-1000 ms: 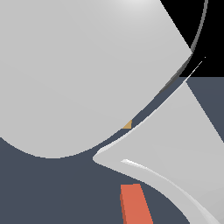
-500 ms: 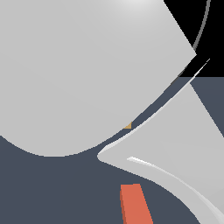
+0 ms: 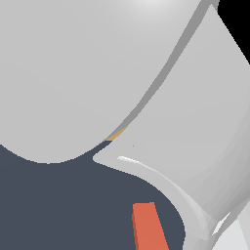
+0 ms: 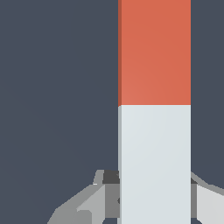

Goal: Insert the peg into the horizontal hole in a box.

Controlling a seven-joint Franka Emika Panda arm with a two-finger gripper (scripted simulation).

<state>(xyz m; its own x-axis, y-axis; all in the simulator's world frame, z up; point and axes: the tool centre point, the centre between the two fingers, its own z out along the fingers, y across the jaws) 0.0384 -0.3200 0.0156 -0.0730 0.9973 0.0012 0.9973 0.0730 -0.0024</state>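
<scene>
Clamping one peg (image 4: 154,109) by its pale half, the claw (image 4: 155,199) shows two fingers (image 4: 94,199).

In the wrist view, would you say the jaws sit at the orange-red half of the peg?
No. The gripper flanks the pale grey-white half of the peg, while the orange-red half extends away from it.

A bare simulated test scene, not a lived-in room. The worktop (image 4: 57,87) is one flat slate-blue plane without texture. The arm's shell (image 3: 73,73) renders as smooth, featureless grey.
</scene>
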